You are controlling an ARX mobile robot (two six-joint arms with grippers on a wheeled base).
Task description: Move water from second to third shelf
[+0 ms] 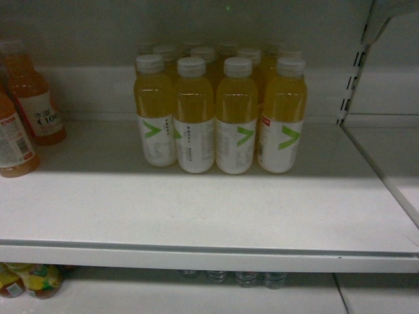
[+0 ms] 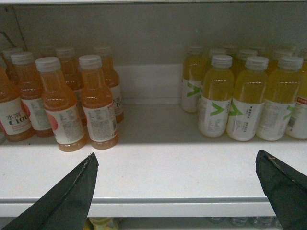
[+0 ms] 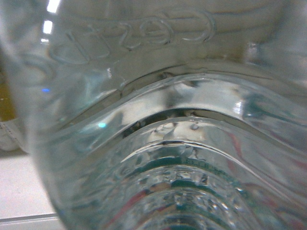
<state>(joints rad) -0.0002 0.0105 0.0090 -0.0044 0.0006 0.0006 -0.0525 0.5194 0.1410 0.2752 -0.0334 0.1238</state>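
Across the head view ran a white shelf (image 1: 196,216), the largest thing in sight, with a grey back wall behind it and a slotted upright (image 1: 350,85) at its right. On it stood a block of yellow drink bottles (image 1: 219,108) with white caps and white labels bearing a green mark, four in the front row and more rows behind. At the far left edge stood orange drink bottles (image 1: 29,98) with white labels, well apart from the yellow block. Below the shelf's front lip, tops of clear bottles (image 1: 245,278) showed on the lower shelf, and a few orange-yellow ones at the lower left.

From the left wrist camera the same shelf (image 2: 158,167) was seen from the front – orange bottles (image 2: 62,103) on the left, yellow ones (image 2: 240,98) on the right, bare shelf between. The left pincer (image 2: 177,191) was released: its two dark fingers (image 2: 72,196) stood wide apart at the bottom corners, with nothing between them.

The water (image 3: 172,124) filled nearly the whole right wrist view – clear ribbed plastic pressed close to the lens, with raised lettering near the top and hints of green and red colour through the ribs. It sat right up against that camera; the right pincer itself was not visible, so whether it was clenched on the bottle I cannot tell. A strip of white shelf showed at the lower left.
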